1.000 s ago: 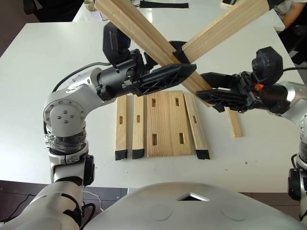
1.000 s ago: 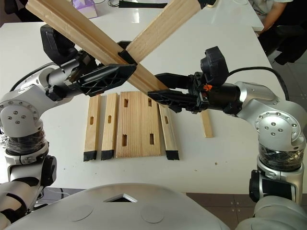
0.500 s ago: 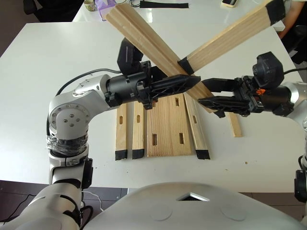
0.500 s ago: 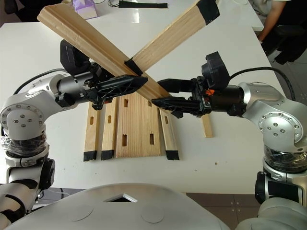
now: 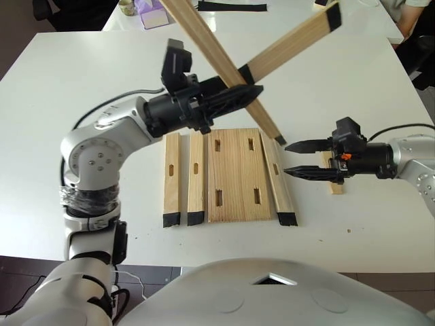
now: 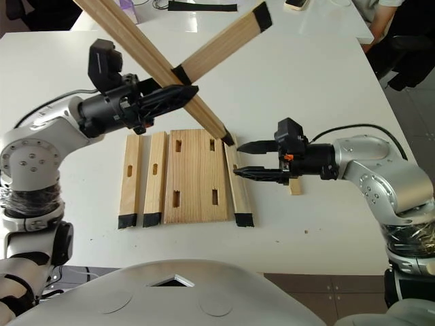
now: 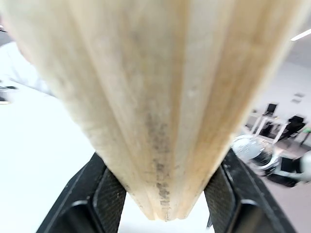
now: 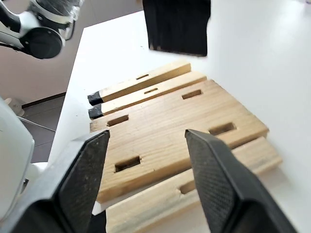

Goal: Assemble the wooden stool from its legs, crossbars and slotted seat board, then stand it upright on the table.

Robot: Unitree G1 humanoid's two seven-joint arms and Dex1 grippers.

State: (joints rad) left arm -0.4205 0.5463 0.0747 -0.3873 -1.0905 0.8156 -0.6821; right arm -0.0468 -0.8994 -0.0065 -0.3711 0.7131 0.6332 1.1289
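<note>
Right gripper (image 5: 288,157) has drawn back, jaws wide beside the slotted board (image 5: 234,183); left gripper (image 5: 241,95) clamps the crossed, black-tipped wooden legs (image 5: 292,43).

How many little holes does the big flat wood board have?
4. The seat board has four slots: far left, far right, near left, near right. None seems hidden.
</note>
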